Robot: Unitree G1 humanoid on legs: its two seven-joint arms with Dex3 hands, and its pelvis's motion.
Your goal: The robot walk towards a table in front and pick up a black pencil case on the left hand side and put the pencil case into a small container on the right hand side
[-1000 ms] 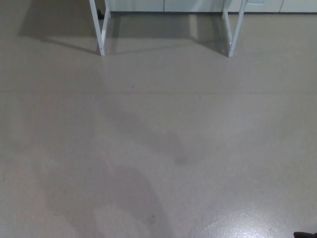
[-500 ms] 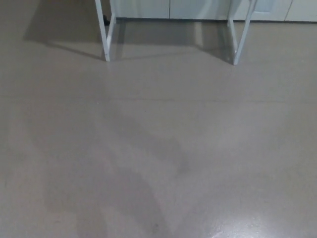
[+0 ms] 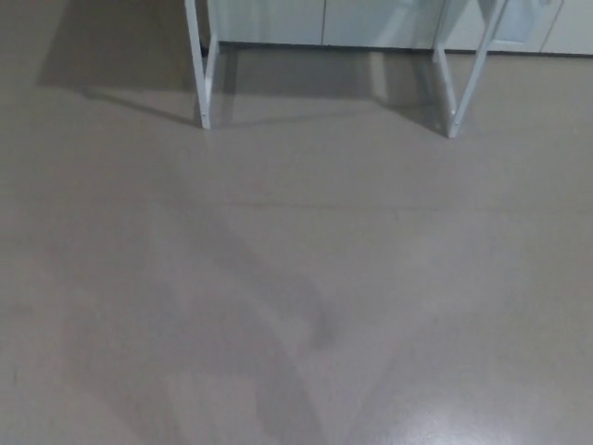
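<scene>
Neither hand is shown. Grey floor (image 3: 435, 269) is crossed by shadows (image 3: 278, 315); white desk legs (image 3: 205, 83) are set before cabinets (image 3: 278, 19)

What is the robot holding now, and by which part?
It cannot be told: no hand is in view. Only the floor, white table legs and pale cabinets show.

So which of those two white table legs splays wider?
The right leg: its bars form a wide V, while the left leg has bars running nearly together.

floor (image 3: 296, 278): beige, glossy, shadowed | white table legs (image 3: 202, 69) at top | pale cabinets (image 3: 269, 20) behind
</scene>
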